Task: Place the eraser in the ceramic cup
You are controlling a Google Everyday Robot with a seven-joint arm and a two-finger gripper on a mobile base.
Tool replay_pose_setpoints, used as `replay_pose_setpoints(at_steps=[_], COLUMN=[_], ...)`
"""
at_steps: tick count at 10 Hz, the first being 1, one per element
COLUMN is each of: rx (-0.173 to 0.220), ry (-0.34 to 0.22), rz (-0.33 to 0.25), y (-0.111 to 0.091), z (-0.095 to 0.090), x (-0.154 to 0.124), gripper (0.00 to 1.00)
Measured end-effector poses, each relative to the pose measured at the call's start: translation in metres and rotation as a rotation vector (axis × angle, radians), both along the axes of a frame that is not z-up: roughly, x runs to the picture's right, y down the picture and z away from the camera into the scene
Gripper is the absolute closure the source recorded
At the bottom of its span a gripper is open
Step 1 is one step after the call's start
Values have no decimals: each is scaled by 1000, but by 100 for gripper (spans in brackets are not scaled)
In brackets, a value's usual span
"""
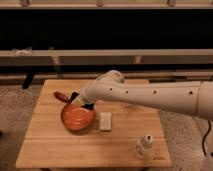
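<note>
Apparently placing is not done yet: the hand (80, 103) hangs over the orange pan (75, 121), at its far rim; its grip I cannot tell.

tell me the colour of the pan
The pan is orange, camera view; the end effector is over its upper rim.

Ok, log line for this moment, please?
gripper: over far rim of orange pan | eraser: not discernible | ceramic cup: not visible | beige block: right of pan | white bottle: front right, standing
</note>
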State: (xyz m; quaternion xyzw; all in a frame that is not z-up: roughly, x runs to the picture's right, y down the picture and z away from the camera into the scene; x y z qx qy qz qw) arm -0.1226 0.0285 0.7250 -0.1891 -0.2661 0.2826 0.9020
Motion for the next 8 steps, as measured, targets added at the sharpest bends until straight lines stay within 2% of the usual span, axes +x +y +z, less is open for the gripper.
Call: replay_pose_setpoints(at_steps=[2,5,8], rx=[-2,-14,-26], ry=[17,44,81], rz=[61,154,243], y=[-35,-70,-85], z=[22,51,64], x=[30,72,119], gripper=[100,100,100])
